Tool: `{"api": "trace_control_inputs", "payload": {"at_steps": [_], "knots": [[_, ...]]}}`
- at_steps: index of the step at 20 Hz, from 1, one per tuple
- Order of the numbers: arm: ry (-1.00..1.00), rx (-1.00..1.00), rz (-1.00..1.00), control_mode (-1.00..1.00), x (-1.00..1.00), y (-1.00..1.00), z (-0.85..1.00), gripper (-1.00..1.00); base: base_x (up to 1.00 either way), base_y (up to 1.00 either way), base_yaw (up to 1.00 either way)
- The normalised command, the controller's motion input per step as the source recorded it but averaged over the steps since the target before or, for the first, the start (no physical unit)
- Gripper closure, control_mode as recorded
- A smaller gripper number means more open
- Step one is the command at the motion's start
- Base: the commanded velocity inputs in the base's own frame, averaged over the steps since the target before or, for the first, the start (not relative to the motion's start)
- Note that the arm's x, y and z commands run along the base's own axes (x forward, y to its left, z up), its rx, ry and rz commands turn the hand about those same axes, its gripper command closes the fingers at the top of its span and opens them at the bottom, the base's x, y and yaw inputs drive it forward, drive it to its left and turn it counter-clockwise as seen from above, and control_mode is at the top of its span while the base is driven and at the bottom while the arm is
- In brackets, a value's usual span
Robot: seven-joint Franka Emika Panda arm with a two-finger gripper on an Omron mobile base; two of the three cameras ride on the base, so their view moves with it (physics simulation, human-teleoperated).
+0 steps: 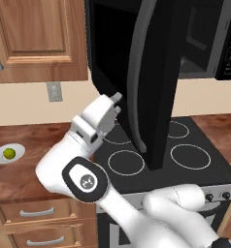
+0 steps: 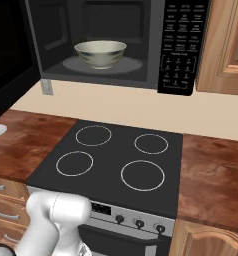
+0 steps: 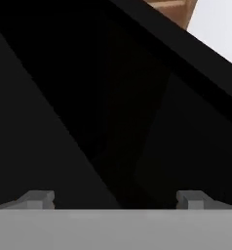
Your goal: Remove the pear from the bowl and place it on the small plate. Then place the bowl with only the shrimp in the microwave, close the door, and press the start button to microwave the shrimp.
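The microwave stands open, and the pale bowl sits on its turntable. The shrimp is hidden. The black door swings out over the stove, its grey handle facing left. My gripper is right beside the door's handle side, open, with nothing between the fingers. In the hand view the gripper faces the dark door from close up, fingertips wide apart. The pear lies on the small plate on the counter at the left; the plate's edge also shows in the right base view.
A black cooktop with several ring burners lies under the microwave. The keypad is on the microwave's right side. Wooden cabinets hang at upper left, and wooden counter runs right of the stove.
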Motion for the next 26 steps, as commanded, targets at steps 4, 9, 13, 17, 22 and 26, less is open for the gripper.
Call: {"api": "trace_control_inputs", "payload": {"at_steps": [4,9,13,17,22,26], "knots": [[0.13,0.02,0.0,-1.0,0.0,-0.78,0.17,-1.0,0.0,0.0,0.0],[0.12,0.04,0.0,-1.0,0.0,-0.79,0.07,-1.0,0.0,0.0,0.0],[0.17,0.01,0.0,-1.0,0.03,-0.68,0.0,-1.0,0.0,0.0,0.0],[0.2,0.0,0.0,-1.0,0.28,-0.47,0.11,-1.0,0.0,0.0,0.0],[0.21,0.0,0.02,-1.0,0.56,-0.24,0.27,-1.0,0.0,0.0,0.0],[0.19,0.0,0.06,-1.0,0.69,-0.15,0.22,-1.0,0.0,0.0,0.0]]}}
